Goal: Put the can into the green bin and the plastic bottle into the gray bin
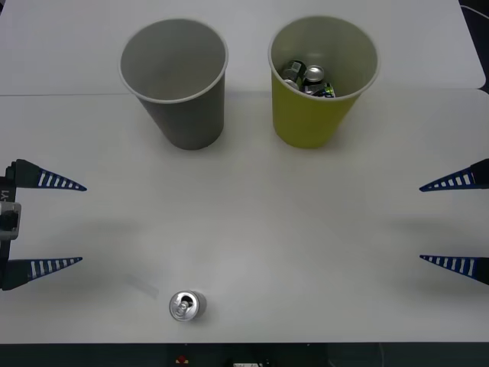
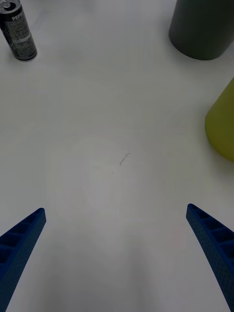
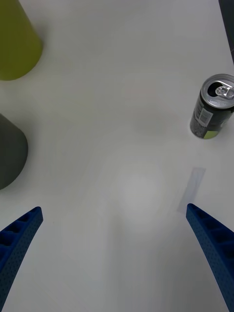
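A white table point(image 1: 306, 252) carries everything, with a seam crossing it at the far side. A pale strip of tape point(image 3: 191, 189) lies flat on it (faint in the front view). A thin dark scratch point(image 2: 124, 158) marks the surface.

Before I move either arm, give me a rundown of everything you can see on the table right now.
can: one, silver top with dark body, standing upright near the table's front edge, left of centre, apart from both bins.
gray bin: one, plain gray, upright at the back left, nothing visible inside it.
green bin: one, yellow-green, upright at the back right beside the gray bin, not touching it.
cans in the green bin: several, silver tops, exact count hard to tell.
table: one, white.
left gripper: blue ribbed fingers, open, at the left edge, holding nothing.
right gripper: blue ribbed fingers, open, at the right edge, holding nothing.
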